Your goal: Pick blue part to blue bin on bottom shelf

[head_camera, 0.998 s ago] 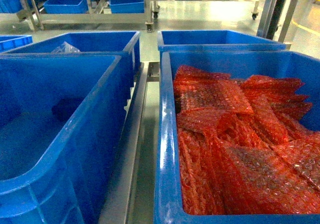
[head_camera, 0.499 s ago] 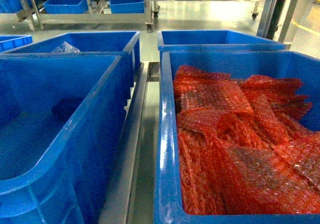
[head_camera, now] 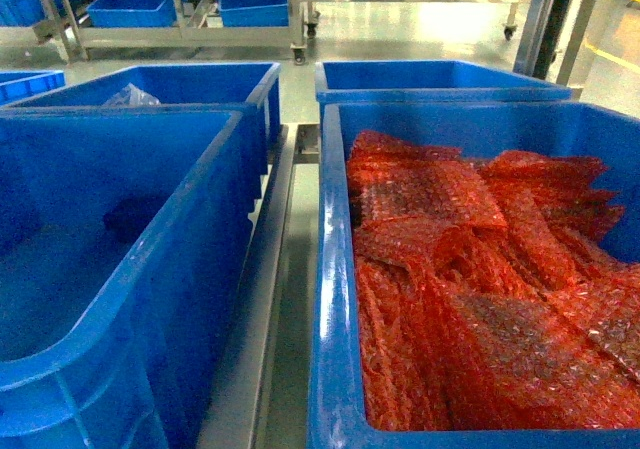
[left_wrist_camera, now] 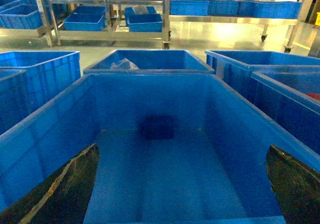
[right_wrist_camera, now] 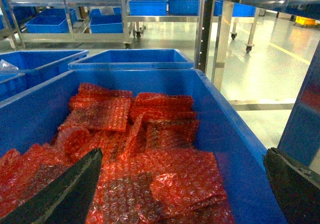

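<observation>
My left gripper point(left_wrist_camera: 183, 146) hangs open over a large blue bin point(left_wrist_camera: 240, 119), its dark fingers point(left_wrist_camera: 65, 189) wide apart with nothing between them. A dark blue blocky patch point(left_wrist_camera: 157, 126) lies at the foot of that bin's far wall, the same patch point(head_camera: 135, 217) showing in the head view; I cannot tell whether it is the blue part. My right gripper point(right_wrist_camera: 183, 151) is open above red bubble-wrap bags point(right_wrist_camera: 165, 179). Steel racks in the background carry blue bins point(head_camera: 130, 9) on the bottom shelf point(head_camera: 190, 37). Neither gripper shows in the head view.
The right-hand big bin point(head_camera: 330, 269) is packed with red bubble-wrap bags point(head_camera: 480, 269). A steel rail point(head_camera: 270, 299) runs between the two big bins. Behind them stand two more blue bins point(head_camera: 440, 74), one holding a clear bag point(head_camera: 130, 96). A steel upright point(right_wrist_camera: 205, 24) stands at the right.
</observation>
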Available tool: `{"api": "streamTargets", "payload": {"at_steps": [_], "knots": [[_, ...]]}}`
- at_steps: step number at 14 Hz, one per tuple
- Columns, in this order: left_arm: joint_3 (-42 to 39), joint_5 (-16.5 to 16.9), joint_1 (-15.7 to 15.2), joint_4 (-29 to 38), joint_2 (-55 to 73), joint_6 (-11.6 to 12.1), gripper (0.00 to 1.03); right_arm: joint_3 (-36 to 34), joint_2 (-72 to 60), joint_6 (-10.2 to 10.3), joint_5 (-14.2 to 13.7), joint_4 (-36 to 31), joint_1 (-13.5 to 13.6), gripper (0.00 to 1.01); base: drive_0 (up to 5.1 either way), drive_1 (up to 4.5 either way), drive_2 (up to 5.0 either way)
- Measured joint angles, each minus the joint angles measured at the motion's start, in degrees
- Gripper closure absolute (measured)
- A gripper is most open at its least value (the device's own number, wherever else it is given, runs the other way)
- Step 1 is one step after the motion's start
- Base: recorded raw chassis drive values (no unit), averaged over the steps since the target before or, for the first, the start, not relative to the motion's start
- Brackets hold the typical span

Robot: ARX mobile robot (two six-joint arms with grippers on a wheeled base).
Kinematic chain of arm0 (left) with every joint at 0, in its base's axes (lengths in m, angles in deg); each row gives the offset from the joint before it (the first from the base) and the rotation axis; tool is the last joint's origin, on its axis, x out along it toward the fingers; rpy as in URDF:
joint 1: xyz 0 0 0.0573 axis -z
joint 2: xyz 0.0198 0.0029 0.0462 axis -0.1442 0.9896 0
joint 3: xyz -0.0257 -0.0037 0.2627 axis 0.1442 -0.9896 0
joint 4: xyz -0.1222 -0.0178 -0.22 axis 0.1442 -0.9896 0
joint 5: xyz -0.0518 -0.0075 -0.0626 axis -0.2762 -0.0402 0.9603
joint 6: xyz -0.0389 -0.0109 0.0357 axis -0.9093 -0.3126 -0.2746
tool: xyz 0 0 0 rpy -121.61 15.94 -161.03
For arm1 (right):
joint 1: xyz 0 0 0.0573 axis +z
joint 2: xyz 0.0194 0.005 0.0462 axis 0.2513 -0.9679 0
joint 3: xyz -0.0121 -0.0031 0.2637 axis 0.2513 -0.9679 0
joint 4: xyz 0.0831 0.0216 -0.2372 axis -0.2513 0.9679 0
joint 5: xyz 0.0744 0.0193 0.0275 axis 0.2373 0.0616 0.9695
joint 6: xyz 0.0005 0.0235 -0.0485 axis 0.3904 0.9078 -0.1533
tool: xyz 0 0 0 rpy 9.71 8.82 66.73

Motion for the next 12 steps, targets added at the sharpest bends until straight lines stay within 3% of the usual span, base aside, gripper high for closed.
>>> {"api": "streamTargets", "payload": {"at_steps": [12], "knots": [[0.00,0.00,0.00,0.00,0.00,0.00,0.05,0.00,0.00,0.00,-0.02,0.00,0.00,0.03,0.0,0.00,0.0]]}}
